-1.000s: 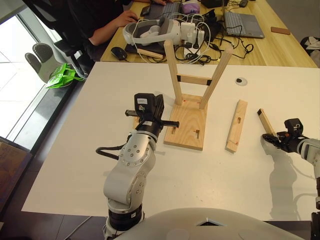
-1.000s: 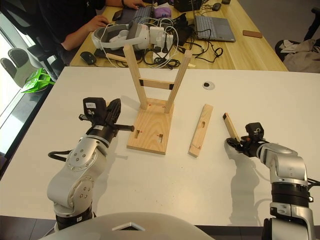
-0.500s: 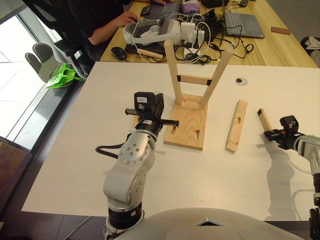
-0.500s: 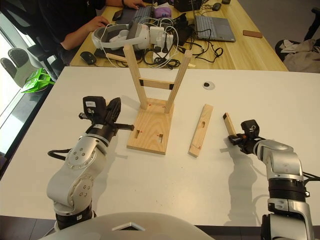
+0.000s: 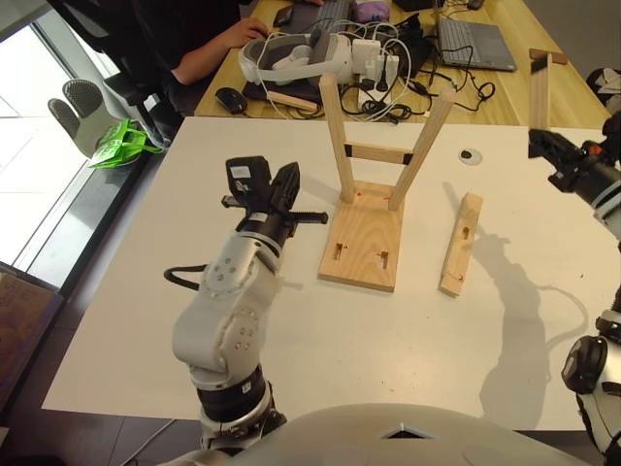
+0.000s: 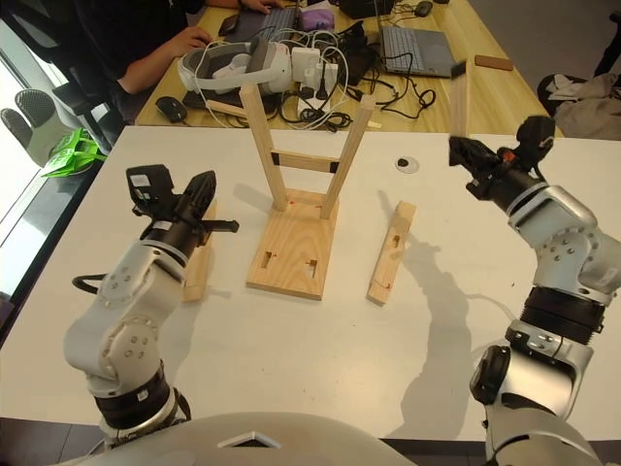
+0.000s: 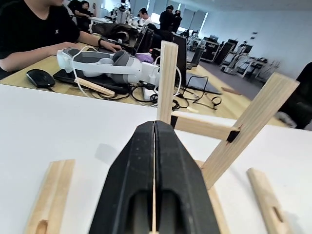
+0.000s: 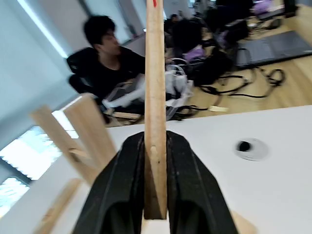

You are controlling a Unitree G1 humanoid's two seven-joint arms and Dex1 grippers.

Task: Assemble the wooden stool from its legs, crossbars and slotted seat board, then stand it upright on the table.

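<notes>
Aloft, right pincer [image 8: 155, 141] tight on square wooden crossbar [image 8: 155, 73] (left pincer [image 7: 155, 127] pressed together).

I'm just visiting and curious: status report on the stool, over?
Right pincer shut on a wooden crossbar, raised off the table. Left pincer shut, empty, beside the seat board. Two legs and crossbar fitted. Loose slotted bar lies alongside.

Far end of the crossbar [image 8: 155, 97] is seemingly cropped.

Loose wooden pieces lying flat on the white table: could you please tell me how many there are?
2: a slotted piece right of the seat board, a second piece left of it.
</notes>
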